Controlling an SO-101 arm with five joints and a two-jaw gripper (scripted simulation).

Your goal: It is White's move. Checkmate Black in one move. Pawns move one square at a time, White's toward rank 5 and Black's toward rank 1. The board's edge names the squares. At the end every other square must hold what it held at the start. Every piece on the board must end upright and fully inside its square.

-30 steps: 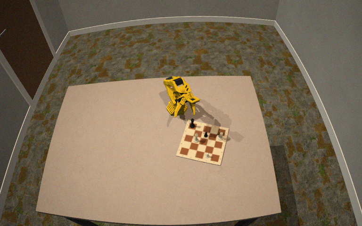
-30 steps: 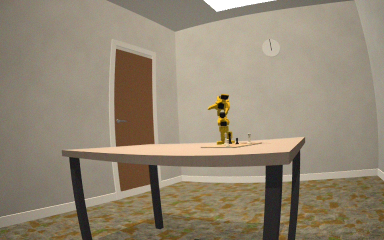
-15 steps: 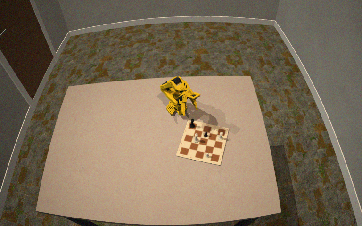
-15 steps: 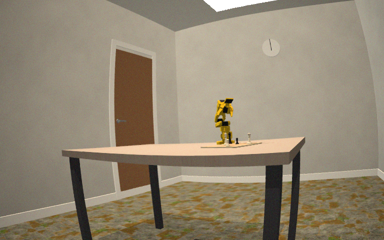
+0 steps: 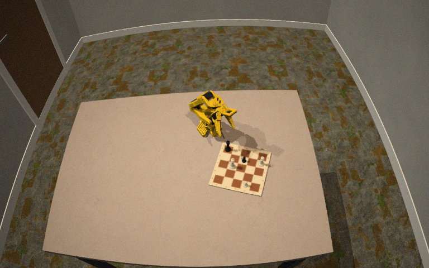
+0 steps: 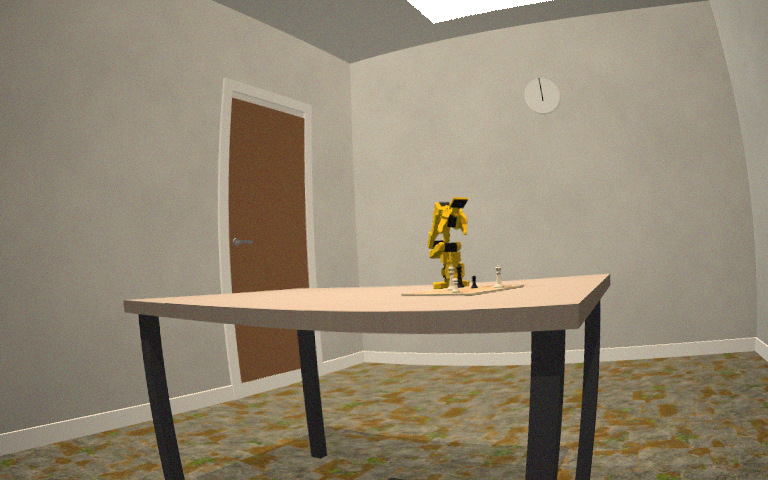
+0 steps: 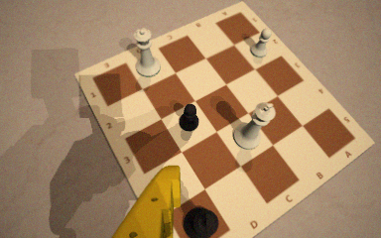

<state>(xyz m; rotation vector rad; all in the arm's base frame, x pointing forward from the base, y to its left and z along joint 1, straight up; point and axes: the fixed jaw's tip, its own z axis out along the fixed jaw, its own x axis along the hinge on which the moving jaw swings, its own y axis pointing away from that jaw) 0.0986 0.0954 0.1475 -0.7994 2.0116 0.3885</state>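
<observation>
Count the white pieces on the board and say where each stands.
3. A queen near the corner by rank 1, a pawn at the far edge, and a king mid-board right of the black pawn. None seems hidden.

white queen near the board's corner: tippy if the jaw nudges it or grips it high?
Likely tippy: the white queen is tall and slim on a small round base. A push near the crown would probably topple it; low on the stem seems safer. It looks rigid and smooth, so it may slip. The gripper holds nothing.
</observation>
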